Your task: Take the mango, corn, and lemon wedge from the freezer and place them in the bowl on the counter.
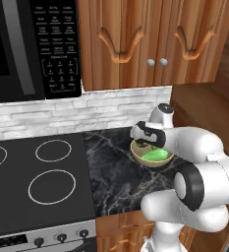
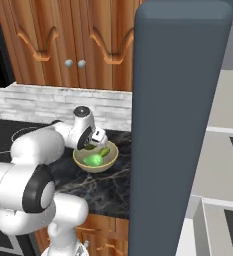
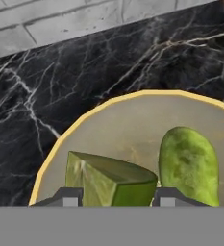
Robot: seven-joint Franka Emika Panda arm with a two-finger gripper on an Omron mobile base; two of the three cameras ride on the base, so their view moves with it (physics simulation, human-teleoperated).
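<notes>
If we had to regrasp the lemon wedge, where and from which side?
Grip the lemon wedge across its two flat cut faces, from above, as the gripper holds it now over the bowl. The faces probably suit parallel fingers; its ridge would slip.

The white arm rises from the base, bends at a dark-jointed elbow and reaches forward and down, its wrist tipped steeply; the pincer (image 3: 114,194) points downward, its two dark fingertips (image 3: 65,197) closed on the lemon wedge (image 3: 108,182) held between them.
</notes>
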